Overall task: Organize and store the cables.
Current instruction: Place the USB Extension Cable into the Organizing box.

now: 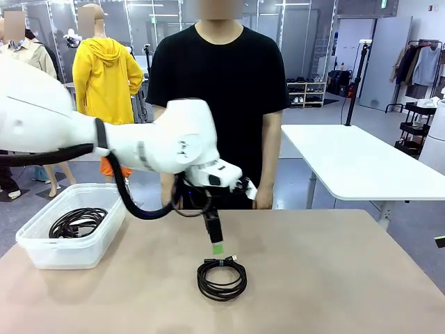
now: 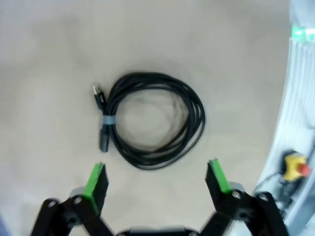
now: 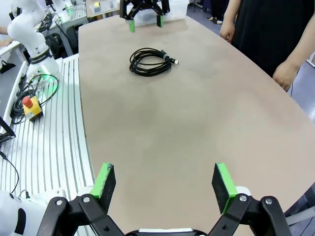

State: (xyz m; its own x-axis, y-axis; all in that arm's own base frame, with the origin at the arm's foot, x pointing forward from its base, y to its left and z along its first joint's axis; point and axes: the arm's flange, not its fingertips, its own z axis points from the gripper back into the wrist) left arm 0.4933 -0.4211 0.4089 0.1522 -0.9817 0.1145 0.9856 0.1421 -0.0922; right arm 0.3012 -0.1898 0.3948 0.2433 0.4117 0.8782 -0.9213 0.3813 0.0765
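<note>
Stock of cables, task part done.

Stored: one coiled black cable (image 1: 78,223) lies inside the clear plastic bin (image 1: 42,252) at the robot's left end of the tabletop (image 1: 334,278). Whether that dark bundle is a single coil or several is hard to make out through the bin wall.

Outstanding: one coiled cable (image 1: 222,276) lies flat on the tabletop near the middle, well apart from the bin, bound with a small tie, one plug end sticking out at the coil's edge. In the left wrist view this same coil (image 2: 152,120) lies just ahead of the fingers and between their lines, untouched.

Left gripper (image 1: 217,245): hovers just above and behind the loose coil, fingers spread wide, holding nothing; in its own wrist view the gripper (image 2: 156,182) shows both green pads well clear of the cord.

Right gripper (image 3: 165,183): off to the robot's right, over bare tabletop far from the coil (image 3: 150,61), fingers wide, empty.

Person: stands at the far edge, hands down by the tabletop's rim, holding nothing visible.

Judgement: at least one cable is in, one remains to be lifted and carried to the bin.

Unclear: the left gripper's height over the coil cannot be judged exactly; the bin's near interior is veiled by its frosted wall; the left arm's bulk covers the far tabletop edge behind it.
</note>
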